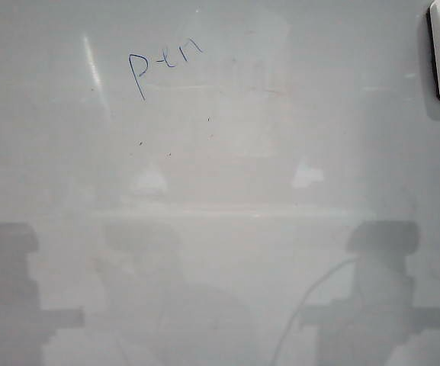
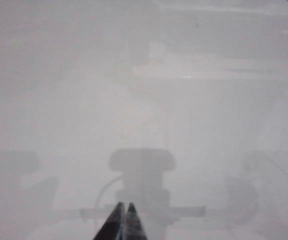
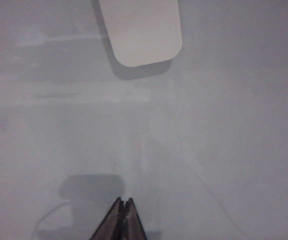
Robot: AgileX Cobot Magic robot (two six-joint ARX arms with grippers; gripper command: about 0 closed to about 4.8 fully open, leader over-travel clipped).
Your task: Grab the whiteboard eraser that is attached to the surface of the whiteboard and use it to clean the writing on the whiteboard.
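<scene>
Whiteboard eraser (image 3: 141, 31) is the reference object; I read each view from the nearest feature outward.

Right wrist view: I see the right end effector (image 3: 123, 202) nearest the camera, its two dark fingertips pressed together with no gap, holding nothing and poised above the whiteboard (image 3: 223, 150). I cannot tell whether the tips touch the board. Its grey shadow lies just beside the tips. Farther out, well apart from the fingertips, the white rounded eraser lies flat on the board, a darker shadow along its near edge; I can read no label on it.

Left wrist view: I see the left end effector (image 2: 124, 206) likewise closed, its fingertips meeting in a point and gripping nothing. Beyond it there is only hazy pale board with the shadowy reflection of the rig.

Exterior view: the near part of the board carries two dim arm reflections, one at each side. Farther out lie a few tiny dark specks. Farthest, toward the upper left, the writing (image 1: 164, 63) in thin blue marker reads roughly "pen". The eraser sits at the upper right corner, cut by the frame edge, well apart from the letters.
</scene>
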